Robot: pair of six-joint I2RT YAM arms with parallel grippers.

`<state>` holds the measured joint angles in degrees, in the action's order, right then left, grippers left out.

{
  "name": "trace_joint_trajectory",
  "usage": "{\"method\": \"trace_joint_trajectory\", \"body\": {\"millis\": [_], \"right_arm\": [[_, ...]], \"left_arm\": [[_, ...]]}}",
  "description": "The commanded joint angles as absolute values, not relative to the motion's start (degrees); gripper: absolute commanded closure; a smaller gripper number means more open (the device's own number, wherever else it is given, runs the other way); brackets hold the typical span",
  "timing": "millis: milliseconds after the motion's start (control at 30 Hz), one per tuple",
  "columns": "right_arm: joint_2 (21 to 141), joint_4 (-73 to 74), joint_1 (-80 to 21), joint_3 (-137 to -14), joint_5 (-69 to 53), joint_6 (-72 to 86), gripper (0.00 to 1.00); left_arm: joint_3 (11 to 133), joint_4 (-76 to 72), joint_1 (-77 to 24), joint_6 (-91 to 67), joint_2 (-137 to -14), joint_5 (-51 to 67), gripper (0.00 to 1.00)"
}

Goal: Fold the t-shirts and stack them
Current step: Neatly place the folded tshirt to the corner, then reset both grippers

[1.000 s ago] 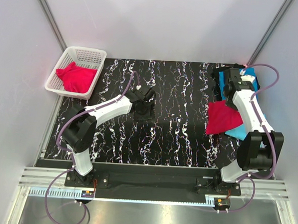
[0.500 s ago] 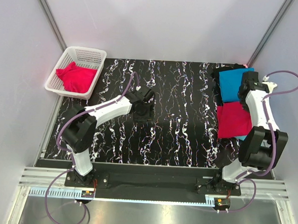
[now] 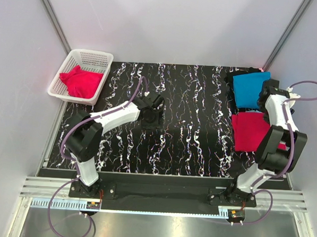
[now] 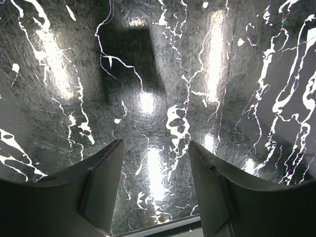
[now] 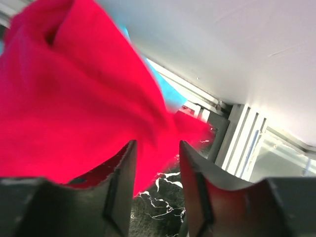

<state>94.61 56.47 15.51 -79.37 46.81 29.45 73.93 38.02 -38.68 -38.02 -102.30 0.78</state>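
A folded crimson t-shirt (image 3: 248, 131) lies at the table's right edge, just in front of a folded teal-blue t-shirt (image 3: 250, 88). My right gripper (image 3: 266, 109) hovers over the red one's far edge. In the right wrist view the right gripper (image 5: 156, 144) is open, and blurred red cloth (image 5: 74, 98) hangs past the fingertips, pinched by neither. A sliver of lighter blue cloth (image 5: 170, 96) peeks out behind it. Another red t-shirt (image 3: 80, 81) lies crumpled in the basket. My left gripper (image 3: 152, 116) (image 4: 155, 145) stands open over bare marble, holding nothing.
The white mesh basket (image 3: 82, 55) sits at the far left corner of the black marbled table (image 3: 195, 131). Grey walls close in on both sides, the right one near my right arm. Aluminium rails (image 3: 160, 195) run along the near edge.
My right arm swung right, carrying the red t-shirt across onto the near right spot, and its jaws have come apart from the cloth. The left arm has not moved.
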Motion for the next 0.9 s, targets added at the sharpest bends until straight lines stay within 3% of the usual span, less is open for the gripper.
{"method": "trace_joint_trajectory", "body": {"millis": [0, 33, 100, 300, 600, 867], "right_arm": [[98.0, 59.8, 15.7, -81.0, 50.3, 33.0, 0.53], [98.6, 60.8, 15.6, -81.8, 50.0, 33.1, 0.46], [98.5, 61.2, 15.6, -82.4, 49.8, 33.5, 0.41], [95.5, 60.6, 15.6, -83.4, 47.7, 33.3, 0.42], [85.6, 50.0, 11.4, -76.6, 24.0, 25.2, 0.43], [79.5, 41.8, 1.9, -66.9, 7.1, 22.1, 0.41]], "left_arm": [[73.6, 37.4, -38.2, -37.2, -99.3, 0.2, 0.4], [73.6, 37.5, -38.2, -37.1, -99.2, 0.2, 0.4], [73.6, 37.5, -38.1, -37.2, -99.2, 0.3, 0.4], [73.7, 37.5, -38.1, -37.4, -99.1, 0.1, 0.4], [73.3, 37.4, -36.7, -38.3, -96.5, -3.2, 0.4], [71.0, 38.7, -33.0, -38.7, -90.2, -12.9, 0.4]]}}
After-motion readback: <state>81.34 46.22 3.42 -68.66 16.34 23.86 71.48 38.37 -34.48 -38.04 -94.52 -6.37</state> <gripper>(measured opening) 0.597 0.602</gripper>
